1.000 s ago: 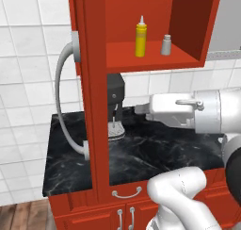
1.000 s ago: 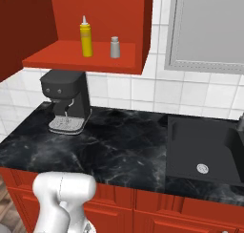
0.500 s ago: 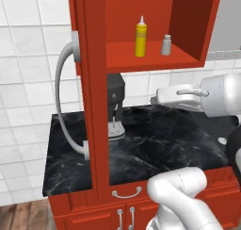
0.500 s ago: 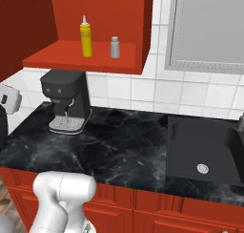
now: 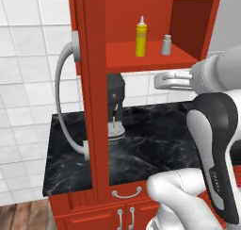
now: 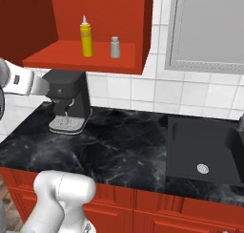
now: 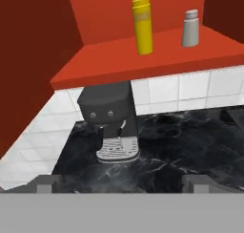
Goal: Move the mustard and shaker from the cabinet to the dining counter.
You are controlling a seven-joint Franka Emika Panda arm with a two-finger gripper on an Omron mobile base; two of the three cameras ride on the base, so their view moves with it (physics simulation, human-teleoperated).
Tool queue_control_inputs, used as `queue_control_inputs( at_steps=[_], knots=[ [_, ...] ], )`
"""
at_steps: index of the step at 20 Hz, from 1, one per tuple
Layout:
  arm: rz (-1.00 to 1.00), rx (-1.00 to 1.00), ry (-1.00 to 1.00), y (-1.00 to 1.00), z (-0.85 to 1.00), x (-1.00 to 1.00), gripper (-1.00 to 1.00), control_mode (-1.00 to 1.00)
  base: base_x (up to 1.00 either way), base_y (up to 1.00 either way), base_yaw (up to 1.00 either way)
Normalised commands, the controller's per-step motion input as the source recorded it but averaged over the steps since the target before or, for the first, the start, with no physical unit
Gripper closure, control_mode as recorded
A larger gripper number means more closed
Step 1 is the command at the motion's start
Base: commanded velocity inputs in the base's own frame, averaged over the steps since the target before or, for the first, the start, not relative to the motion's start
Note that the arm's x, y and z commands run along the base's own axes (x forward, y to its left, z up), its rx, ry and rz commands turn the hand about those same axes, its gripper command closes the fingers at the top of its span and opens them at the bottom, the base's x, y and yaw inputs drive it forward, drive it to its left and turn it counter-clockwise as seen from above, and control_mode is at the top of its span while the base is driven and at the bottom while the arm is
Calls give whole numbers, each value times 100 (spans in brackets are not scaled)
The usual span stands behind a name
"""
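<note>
Up on the bottom board of the open cabinet (image 5: 141, 61) stands the mustard (image 5: 140, 37), upright, nozzle up. Just beside it stands the shaker (image 5: 166, 45), also upright, apart from the bottle and nearer the cabinet's inner side wall in the left base view. From the right base view the mustard (image 6: 86, 37) is to the left and the shaker (image 6: 115, 47) to its right, both set fairly near the board's front edge. In the hand view the mustard (image 7: 142, 26) and shaker (image 7: 190, 28) sit high up, on the red board.

Below the cabinet, a dark coffee machine (image 6: 69, 100) stands on the counter (image 6: 124, 148), against the tiled wall (image 6: 143, 91). A black sink (image 6: 205, 151) is sunk into the counter further right. The cabinet door (image 5: 89, 97) is swung open toward the camera in the left base view, with its curved silver handle (image 5: 63, 102) on the outer face.

The gripper (image 7: 123, 183) is spread wide and holds nothing; its two fingertips (image 7: 45, 184) stand far apart at the bottom of the hand view. It hangs over the counter, a little higher than the board, well short of both bottle and shaker.
</note>
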Motion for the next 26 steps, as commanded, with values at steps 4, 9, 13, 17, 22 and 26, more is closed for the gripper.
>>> queue_control_inputs(
  at_steps=[4, 9, 13, 17, 22, 26],
  knots=[
    [-31, -21, -1, -45, -11, 64, -100, -100, 0, 0, 0],
    [-16, -21, 0, -30, -12, 68, -100, -100, 0, 0, 0],
    [-5, -17, 0, -10, -8, 42, -100, -100, 0, 0, 0],
    [0, -1, 0, 0, 0, 19, -100, -100, 0, 0, 0],
    [0, 4, 0, 0, 5, 17, -100, -100, 0, 0, 0],
    [0, 9, 0, 0, 7, 24, -100, -100, 0, 0, 0]
  ],
)
